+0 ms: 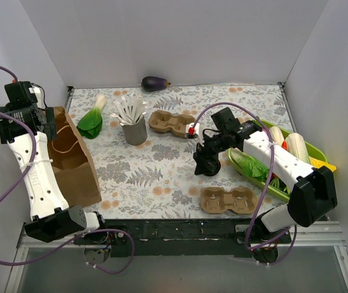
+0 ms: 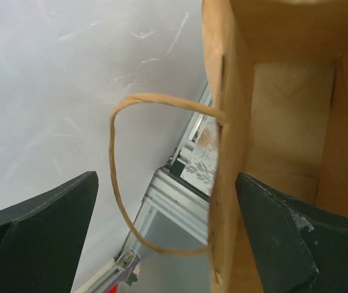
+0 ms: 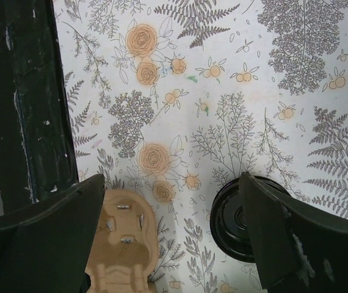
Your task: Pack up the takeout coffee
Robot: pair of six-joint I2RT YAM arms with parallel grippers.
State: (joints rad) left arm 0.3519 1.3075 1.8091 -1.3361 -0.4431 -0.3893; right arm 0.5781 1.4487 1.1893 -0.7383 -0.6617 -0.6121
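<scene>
Under the right gripper (image 3: pixel 173 183), jaws spread, that black round top looks like the takeout coffee (image 3: pixel 226 229), off-centre; robot should shift over before squeezing. Left gripper (image 2: pixel 166 177) gapes at paper bag (image 2: pixel 284 122).

- We see the coffee (image 3: pixel 230 227) only from above: a round, glossy black lid, upright on the flowered table cover (image 3: pixel 235 110).
- It stands near the cardboard carrier (image 3: pixel 122 250), not touching it.
- Its right edge is hidden, and we cannot see its side.
</scene>
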